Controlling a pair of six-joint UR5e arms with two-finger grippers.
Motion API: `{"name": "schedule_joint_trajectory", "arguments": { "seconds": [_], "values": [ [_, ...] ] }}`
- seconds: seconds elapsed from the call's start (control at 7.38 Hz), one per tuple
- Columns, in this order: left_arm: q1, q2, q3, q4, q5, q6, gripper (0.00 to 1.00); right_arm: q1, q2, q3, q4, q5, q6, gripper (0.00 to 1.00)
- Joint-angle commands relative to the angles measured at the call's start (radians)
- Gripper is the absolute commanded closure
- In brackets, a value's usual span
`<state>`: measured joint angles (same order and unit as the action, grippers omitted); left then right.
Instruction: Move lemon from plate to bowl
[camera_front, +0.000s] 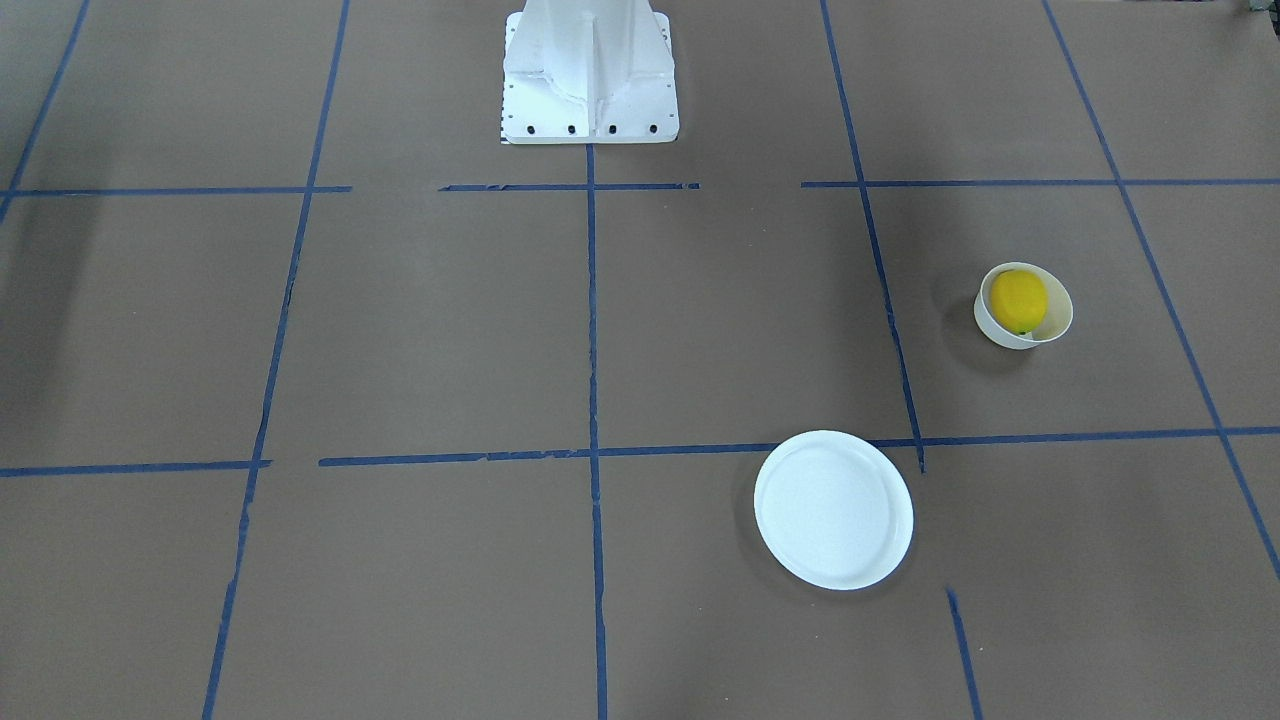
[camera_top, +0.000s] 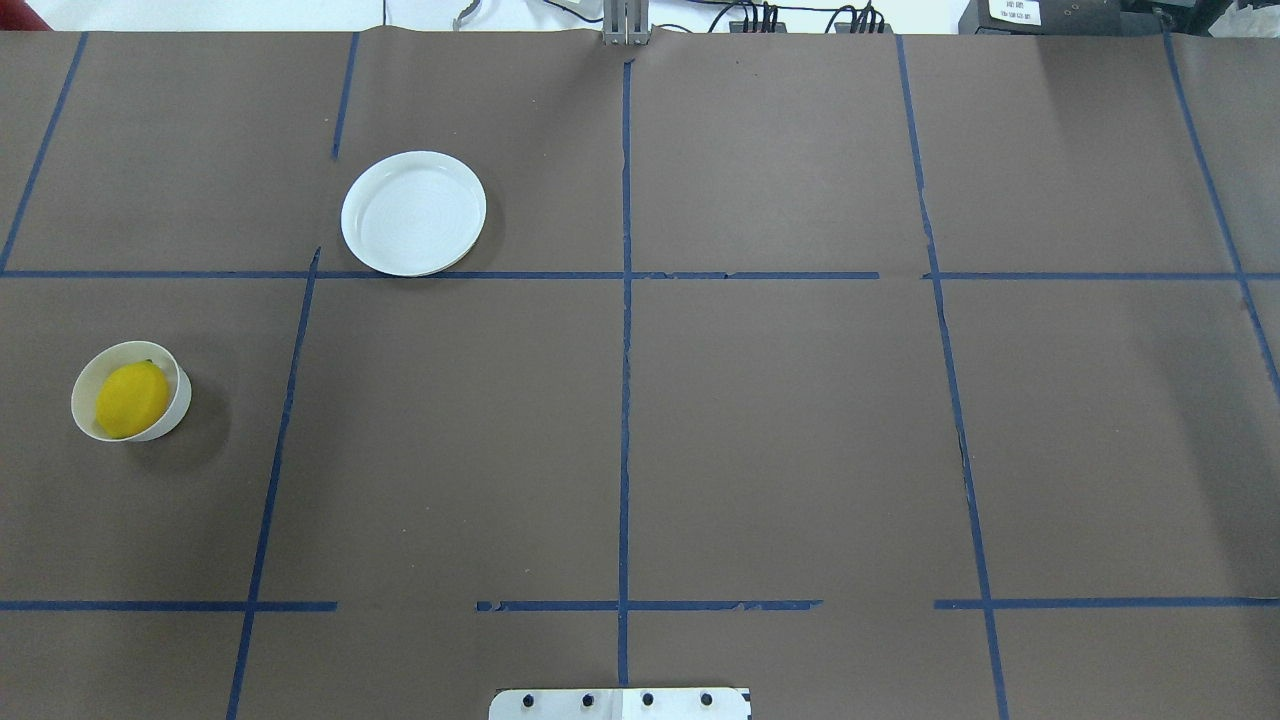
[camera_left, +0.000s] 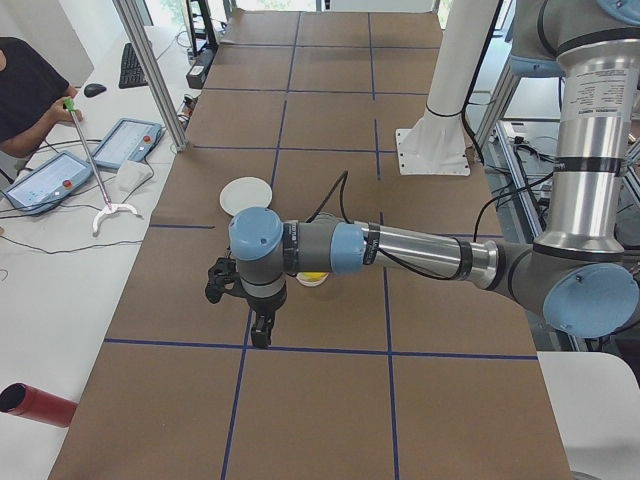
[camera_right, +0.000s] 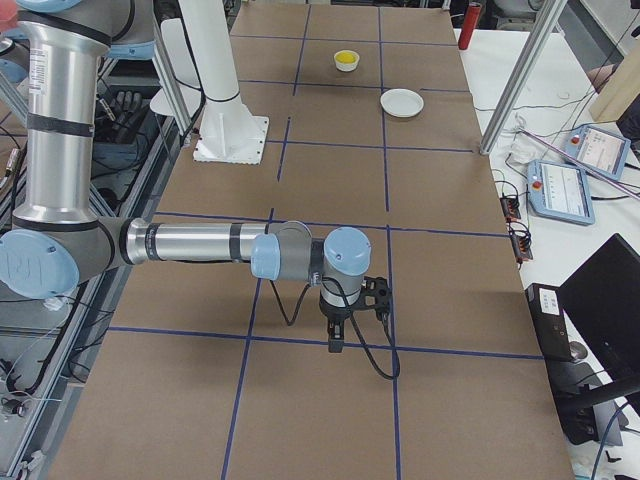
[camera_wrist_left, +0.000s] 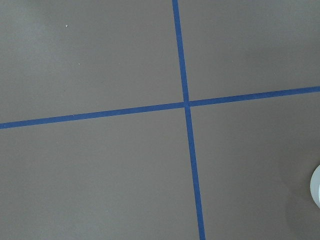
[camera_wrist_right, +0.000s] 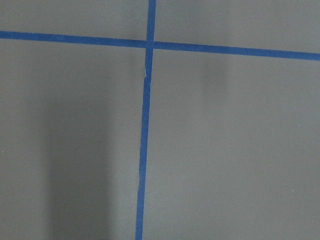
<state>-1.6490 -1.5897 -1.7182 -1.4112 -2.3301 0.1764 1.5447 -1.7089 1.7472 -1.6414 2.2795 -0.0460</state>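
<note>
The yellow lemon (camera_front: 1019, 300) (camera_top: 131, 399) lies inside the small deep white bowl (camera_front: 993, 323) (camera_top: 180, 405) on my left side of the table. The flat white plate (camera_front: 833, 510) (camera_top: 413, 212) is empty, farther from my base. Bowl (camera_right: 346, 60) and plate (camera_right: 402, 102) show small in the exterior right view. In the exterior left view the plate (camera_left: 245, 193) shows, and my left arm partly hides the lemon (camera_left: 313, 277). My left gripper (camera_left: 262, 335) hangs above the table near the bowl. My right gripper (camera_right: 335, 343) hangs far away. I cannot tell whether either is open.
The white robot base (camera_front: 590, 75) (camera_top: 620, 703) stands at the table's robot-side edge. Blue tape lines grid the brown table. Operator tablets (camera_left: 120, 142) (camera_right: 560, 190) and a red cylinder (camera_left: 35, 404) lie off the table. A white rim (camera_wrist_left: 316, 186) shows at the left wrist view's edge.
</note>
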Motion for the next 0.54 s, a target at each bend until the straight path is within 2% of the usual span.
{"name": "schedule_joint_trajectory", "arguments": {
  "seconds": [0.0, 0.41],
  "values": [
    [0.0, -0.006, -0.003, -0.003, 0.0, 0.0, 0.0, 0.0, 0.0, 0.0, 0.0, 0.0, 0.0, 0.0],
    [0.005, -0.022, -0.017, -0.006, 0.0, 0.0, 0.0, 0.0, 0.0, 0.0, 0.0, 0.0, 0.0, 0.0]
  ]
}}
